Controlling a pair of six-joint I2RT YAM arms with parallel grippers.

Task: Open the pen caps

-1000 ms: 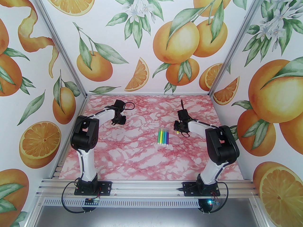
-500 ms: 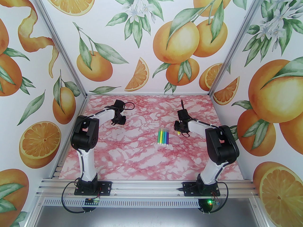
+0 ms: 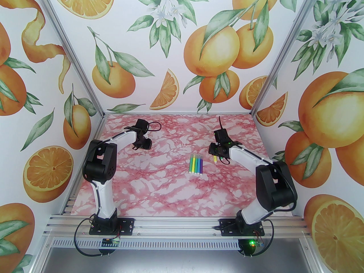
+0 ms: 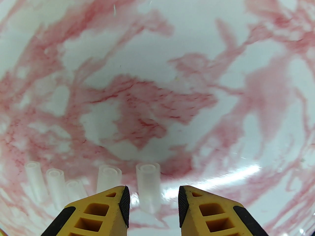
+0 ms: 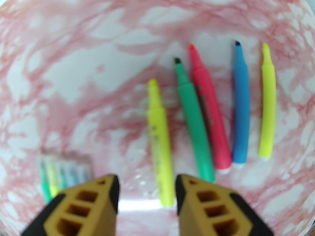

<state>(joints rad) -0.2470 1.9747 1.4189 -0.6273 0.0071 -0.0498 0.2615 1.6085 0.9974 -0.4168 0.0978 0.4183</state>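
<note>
Several clear pen caps [image 4: 108, 177] lie in a row on the marble table. My left gripper [image 4: 153, 205] stands open low over them, and one cap [image 4: 148, 185] lies loose between its fingers. My right gripper [image 5: 146, 193] is open too. An uncapped yellow marker [image 5: 158, 141] lies on the table just ahead of its fingers. Right of it lie green [image 5: 194, 122], pink [image 5: 209, 107], blue [image 5: 240, 102] and another yellow marker [image 5: 268, 102], all uncapped. In the top view the left gripper [image 3: 142, 145] is left of centre, the right gripper [image 3: 214, 152] right of centre.
A tight bunch of several markers [image 3: 196, 165] with clear caps on lies mid-table, left of the right gripper, also blurred at the lower left of the right wrist view [image 5: 64, 171]. Orange-print walls [image 3: 85, 101] close the table on three sides.
Both grippers have opened. The yellow marker now lies free on the table by the right gripper. The right arm's elbow swung out to the right and lower.
</note>
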